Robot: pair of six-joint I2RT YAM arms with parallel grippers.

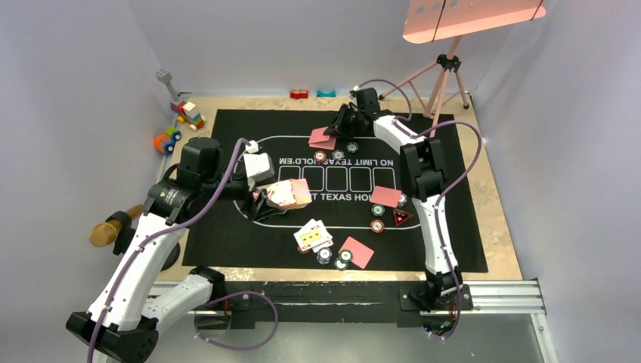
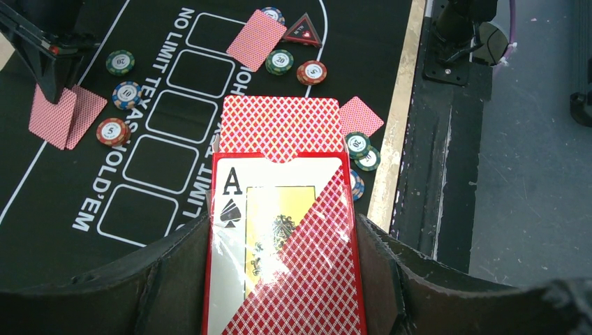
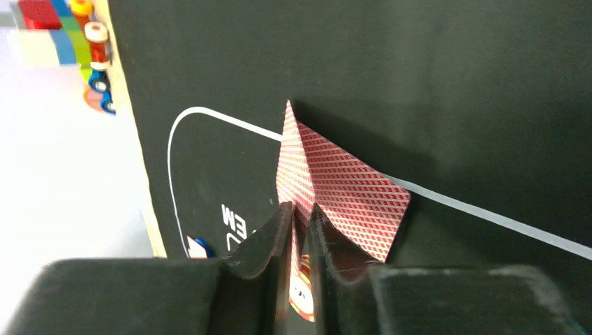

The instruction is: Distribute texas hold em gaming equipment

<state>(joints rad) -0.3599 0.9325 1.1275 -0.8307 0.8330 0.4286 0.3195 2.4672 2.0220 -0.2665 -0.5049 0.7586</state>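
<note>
Both jaws of the left gripper (image 2: 283,234) are standing partly open and pressing on the two long sides of a red card box (image 2: 279,279), which is showing an ace of spades on its face. One red-backed card (image 2: 280,129) is sticking out of the box's open end. Box and gripper are hovering over the left half of the black mat (image 1: 219,227).

At the mat's far side the right gripper (image 3: 300,218) is pointing down with only a thin slit between its jaws. The raised edge of one card of a red-backed pair (image 3: 349,195) is running into that slit; whether the jaws are actually pinching it cannot be told. The pair's other card is lying flat, crossing the white printed line. Three poker chips (image 1: 337,154) are lying just beside that pair.

Nearer the arms, more red-backed cards, face-up cards (image 1: 312,237), further chips and a dark triangle marker (image 1: 399,217) are lying spread on the mat.
</note>
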